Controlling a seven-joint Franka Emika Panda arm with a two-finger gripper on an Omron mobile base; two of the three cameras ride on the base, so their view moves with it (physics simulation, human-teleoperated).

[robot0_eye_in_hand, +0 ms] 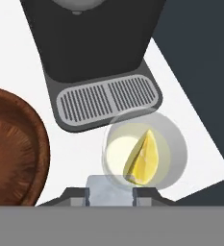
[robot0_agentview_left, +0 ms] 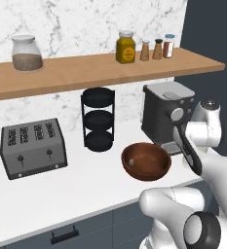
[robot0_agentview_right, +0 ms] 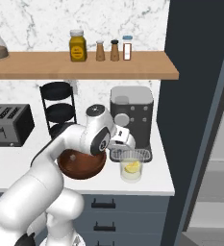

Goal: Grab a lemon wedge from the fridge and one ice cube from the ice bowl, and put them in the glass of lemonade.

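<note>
Looks like the ice cube (robot0_eye_in_hand: 110,191) is pinched between the gripper (robot0_eye_in_hand: 111,193) tips right now, a pale bluish block at the near rim of the glass of lemonade (robot0_eye_in_hand: 144,153). Hard to say if it's touching the rim or just above it. Lemon wedge (robot0_eye_in_hand: 143,160) already floating inside. Sitting on the white counter (robot0_eye_in_hand: 80,149), just in front of the coffee machine (robot0_agentview_right: 131,117)'s drip tray (robot0_eye_in_hand: 108,100), ice bowl (robot0_eye_in_hand: 13,146) right beside.

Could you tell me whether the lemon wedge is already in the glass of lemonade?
Yes, the hand view shows the lemon wedge lying inside the glass of lemonade.
</note>
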